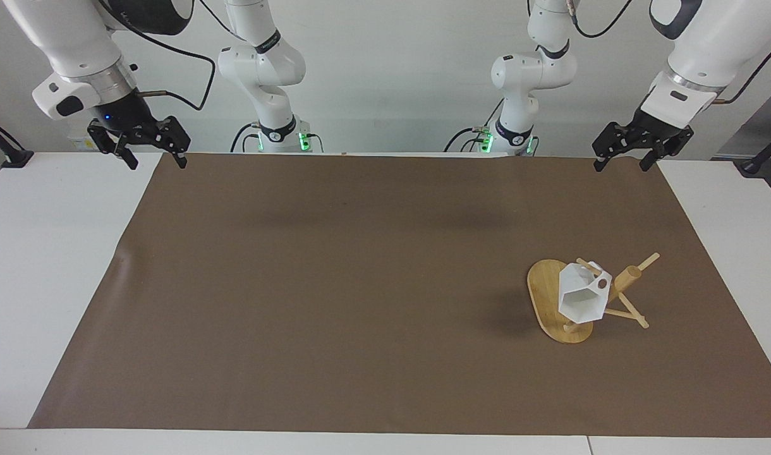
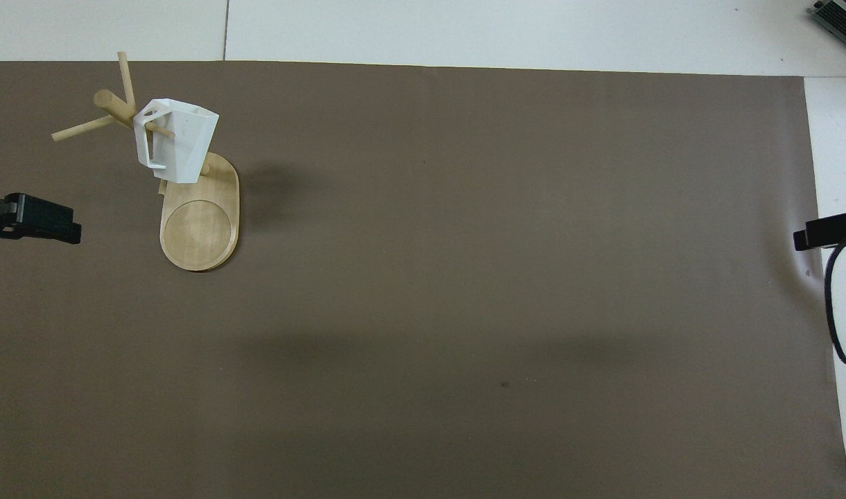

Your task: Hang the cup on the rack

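The cup (image 1: 580, 299) hangs on the rack (image 1: 553, 302), toward the left arm's end of the bench (image 1: 57, 253). It is small, matte white and angular — faceted sides, a hexagonal rim, and a blocky handle pierced by a round hole through which one thin peg passes. Its open mouth tips sideways, showing the hollow inside in the facing view; from overhead its slanted flat panels taper toward the base.

The rack is light bamboo with a smooth, pale grain: a flat oval base with a shallow round recess, one thick round post, and slim peg sticks angling out from it. It stands on a dull brown paper-like mat (image 1: 360, 284) covering most of the white bench; the mat shows a slight crease near the right arm's end.

The left end effector (image 1: 625, 163) is up in the air over the mat's corner by the robots, black fingers spread wide, holding nothing. The right end effector (image 1: 159, 160) hangs likewise over the mat's other corner by the robots — fingers spread, empty. Both are well apart from the rack.
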`<act>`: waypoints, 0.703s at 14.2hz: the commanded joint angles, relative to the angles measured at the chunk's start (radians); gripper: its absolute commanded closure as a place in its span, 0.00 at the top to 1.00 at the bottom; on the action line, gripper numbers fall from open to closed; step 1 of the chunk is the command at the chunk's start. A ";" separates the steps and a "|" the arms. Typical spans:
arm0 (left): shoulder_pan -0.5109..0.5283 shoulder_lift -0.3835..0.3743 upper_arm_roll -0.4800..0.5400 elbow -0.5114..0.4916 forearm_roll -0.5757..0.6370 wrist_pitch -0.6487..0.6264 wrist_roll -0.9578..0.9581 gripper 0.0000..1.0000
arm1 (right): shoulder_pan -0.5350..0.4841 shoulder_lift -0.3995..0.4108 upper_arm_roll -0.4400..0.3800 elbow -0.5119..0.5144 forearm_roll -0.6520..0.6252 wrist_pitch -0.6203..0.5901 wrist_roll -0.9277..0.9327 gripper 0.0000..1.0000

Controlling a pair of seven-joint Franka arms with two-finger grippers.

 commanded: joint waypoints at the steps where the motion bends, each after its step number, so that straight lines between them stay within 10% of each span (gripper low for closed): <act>1: -0.075 0.000 0.069 0.027 0.021 -0.033 0.025 1.00 | 0.011 -0.007 -0.011 -0.015 -0.001 0.021 0.016 1.00; 10: -0.064 0.000 0.069 0.021 0.019 -0.041 0.053 1.00 | 0.011 -0.007 -0.011 -0.015 -0.001 0.019 0.016 1.00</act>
